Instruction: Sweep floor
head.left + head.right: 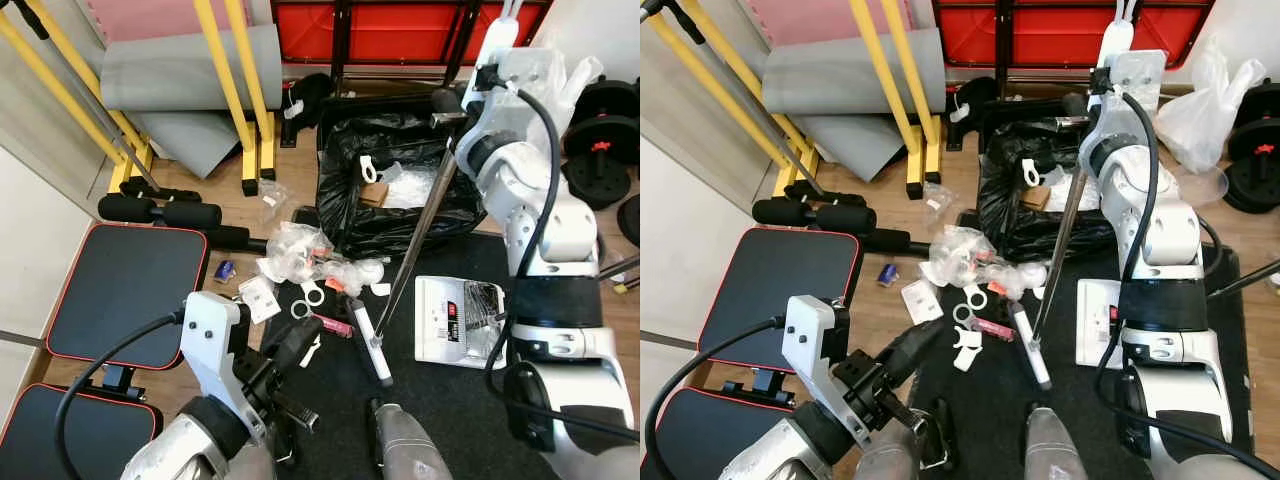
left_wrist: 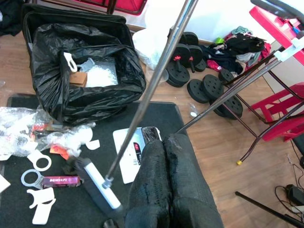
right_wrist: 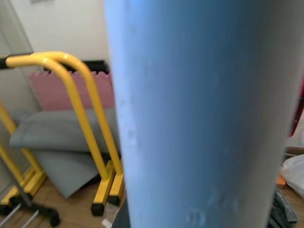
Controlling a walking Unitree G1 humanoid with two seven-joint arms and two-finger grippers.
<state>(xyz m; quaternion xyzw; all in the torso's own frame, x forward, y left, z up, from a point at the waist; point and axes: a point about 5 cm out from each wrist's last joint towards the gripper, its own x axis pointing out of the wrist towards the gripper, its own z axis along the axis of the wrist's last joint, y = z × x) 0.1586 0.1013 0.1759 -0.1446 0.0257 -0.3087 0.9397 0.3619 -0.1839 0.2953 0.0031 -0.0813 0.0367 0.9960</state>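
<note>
Ahead of the robot, in the left eye view, a broom (image 1: 412, 255) slants from 1 o'clock down to the centre, its head (image 1: 371, 348) on the black mat (image 1: 440, 400). At 11 o'clock from that head lies a litter pile (image 1: 305, 262) of clear plastic, white rings and paper scraps, partly on the wood floor (image 1: 290, 195), partly on the mat. Beyond it a black bin bag (image 1: 385, 190) stands open. The right hand (image 1: 452, 103) meets the broom's upper end at 1 o'clock; whether it is clamped I cannot tell from here. The left hand (image 1: 298, 345) hangs low at 7 o'clock, fingers together, near the litter but apart from it.

Seen from the right eye, the same scene holds: a padded bench (image 1: 775, 285) sits at 9 o'clock and yellow bars (image 1: 895, 85) at 11 o'clock.

Along the left wrist, the two black fingers (image 2: 156, 183) press side by side with nothing between them. The broom's pole crosses just beside them.

Close against the right wrist camera, the pole (image 3: 199, 114) stands as a blurred grey-blue column.
</note>
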